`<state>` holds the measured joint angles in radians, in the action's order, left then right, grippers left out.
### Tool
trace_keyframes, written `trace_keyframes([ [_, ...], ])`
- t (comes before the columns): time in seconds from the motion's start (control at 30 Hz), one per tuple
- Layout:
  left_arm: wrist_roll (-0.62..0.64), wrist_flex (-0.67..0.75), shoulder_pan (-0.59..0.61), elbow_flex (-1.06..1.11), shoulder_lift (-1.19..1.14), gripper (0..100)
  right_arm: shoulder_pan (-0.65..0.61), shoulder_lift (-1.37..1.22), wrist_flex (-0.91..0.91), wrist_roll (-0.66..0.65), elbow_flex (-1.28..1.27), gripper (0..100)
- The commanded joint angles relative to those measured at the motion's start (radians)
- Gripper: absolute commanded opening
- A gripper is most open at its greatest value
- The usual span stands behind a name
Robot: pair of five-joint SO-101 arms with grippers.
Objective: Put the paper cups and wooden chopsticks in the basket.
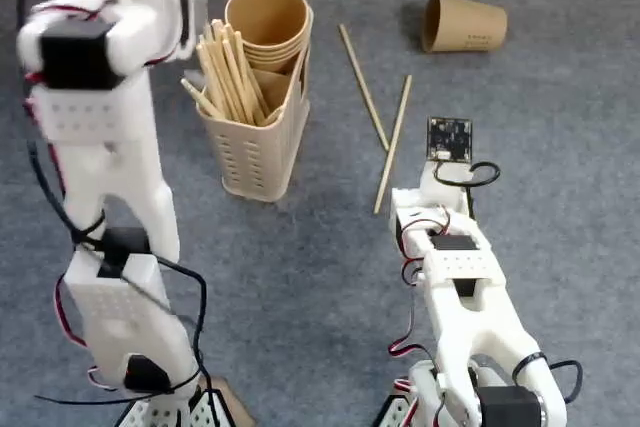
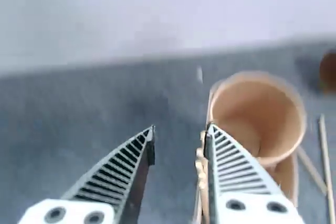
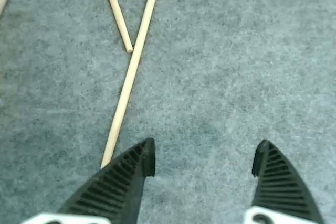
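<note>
On the tipped paper cup (image 1: 465,22), small print (image 1: 482,39), illegible.

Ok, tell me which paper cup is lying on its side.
The lone paper cup beyond the loose chopsticks; the stacked cups stand upright in the basket.

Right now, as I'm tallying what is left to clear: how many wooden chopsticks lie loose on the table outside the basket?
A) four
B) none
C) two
C: one chopstick and a second chopstick lie on the table beside the basket.
</note>
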<state>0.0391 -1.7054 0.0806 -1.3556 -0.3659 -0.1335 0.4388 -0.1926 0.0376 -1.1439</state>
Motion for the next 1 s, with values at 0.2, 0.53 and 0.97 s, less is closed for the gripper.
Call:
trace_keyframes([
  [0.2,0.005,-0.066,0.283,-0.171,0.183,18,0.015,0.035,-0.062,-0.101,0.013,29.6],
  [0.53,-0.002,-0.061,0.432,0.536,0.329,19,-0.064,-0.114,-0.097,-0.044,0.243,29.6],
  [0.97,0.005,0.233,0.344,1.129,0.337,19,-0.082,-0.673,-0.096,-0.038,0.716,29.6],
])
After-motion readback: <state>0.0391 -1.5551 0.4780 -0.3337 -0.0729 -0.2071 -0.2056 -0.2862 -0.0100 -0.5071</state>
